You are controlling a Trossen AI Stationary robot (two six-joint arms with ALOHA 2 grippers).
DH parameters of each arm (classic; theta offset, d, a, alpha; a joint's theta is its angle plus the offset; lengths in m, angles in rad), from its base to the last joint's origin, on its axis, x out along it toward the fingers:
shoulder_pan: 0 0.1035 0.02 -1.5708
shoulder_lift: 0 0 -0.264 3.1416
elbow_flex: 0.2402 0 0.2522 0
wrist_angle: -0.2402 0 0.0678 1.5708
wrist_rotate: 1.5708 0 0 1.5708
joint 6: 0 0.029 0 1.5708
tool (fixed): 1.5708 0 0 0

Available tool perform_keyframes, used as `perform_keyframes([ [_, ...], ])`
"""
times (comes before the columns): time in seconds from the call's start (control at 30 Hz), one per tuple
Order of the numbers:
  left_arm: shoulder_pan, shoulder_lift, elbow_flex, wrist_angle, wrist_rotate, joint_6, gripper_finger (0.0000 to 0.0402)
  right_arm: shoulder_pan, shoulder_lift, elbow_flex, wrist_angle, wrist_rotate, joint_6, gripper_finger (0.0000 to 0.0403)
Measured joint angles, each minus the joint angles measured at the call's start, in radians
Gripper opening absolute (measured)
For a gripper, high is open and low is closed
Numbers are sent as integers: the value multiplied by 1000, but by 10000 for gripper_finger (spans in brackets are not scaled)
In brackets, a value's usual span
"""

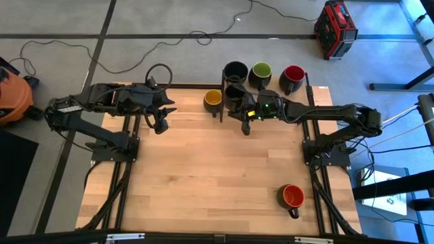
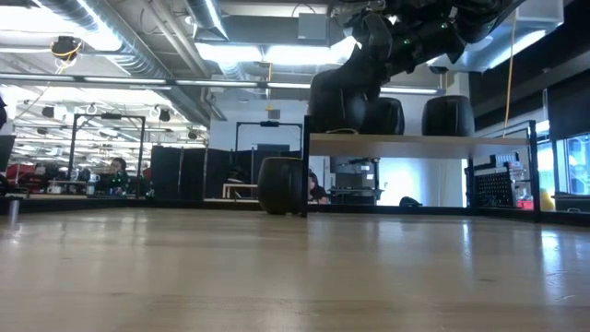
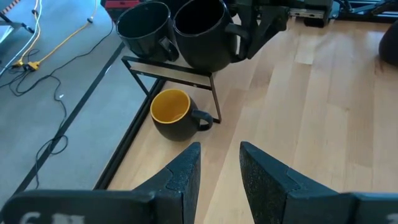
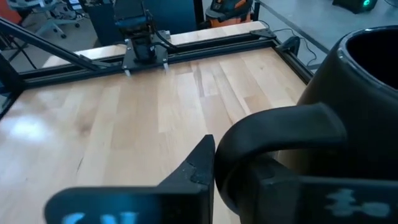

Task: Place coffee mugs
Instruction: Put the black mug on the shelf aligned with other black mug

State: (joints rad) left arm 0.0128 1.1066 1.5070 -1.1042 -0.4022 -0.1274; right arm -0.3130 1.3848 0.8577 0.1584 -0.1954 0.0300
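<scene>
A black coffee mug stands upright at the near left corner of a raised shelf at the table's far edge, with my right gripper shut on its handle. On the shelf stand a black-inside mug, a green-inside one and a red-inside one. A yellow-inside mug sits on the table beside the shelf's left leg. An orange-red-inside mug stands on the table at the near right. My left gripper hangs open and empty above the table's far left. My right gripper has the black mug's handle pinched between its two fingers. The fingers come nearly level from the table's right side. The mug stays upright, mouth up, at the shelf's level; whether its bottom rests on the shelf I cannot tell.
The shelf rests on a thin black frame with open space beneath. Bare wooden tabletop stretches across the middle and near side. Off the table lie cables, an orange vacuum at the left and a red case at the far right.
</scene>
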Motion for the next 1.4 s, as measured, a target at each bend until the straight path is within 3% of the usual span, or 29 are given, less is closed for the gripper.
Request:
perform_keyframes([
  [0.43, 0, 0, 0, 27, 1, 0, 105, -2, 0, 0, -38, 74, -12, 62],
  [0.87, 0, 0, 0, 31, 4, -1, 105, -2, -1, -1, -112, 83, -3, 134],
  [1.4, 0, 0, 0, 43, 4, 0, 105, -2, -23, -1, -146, 73, 50, 136],
])
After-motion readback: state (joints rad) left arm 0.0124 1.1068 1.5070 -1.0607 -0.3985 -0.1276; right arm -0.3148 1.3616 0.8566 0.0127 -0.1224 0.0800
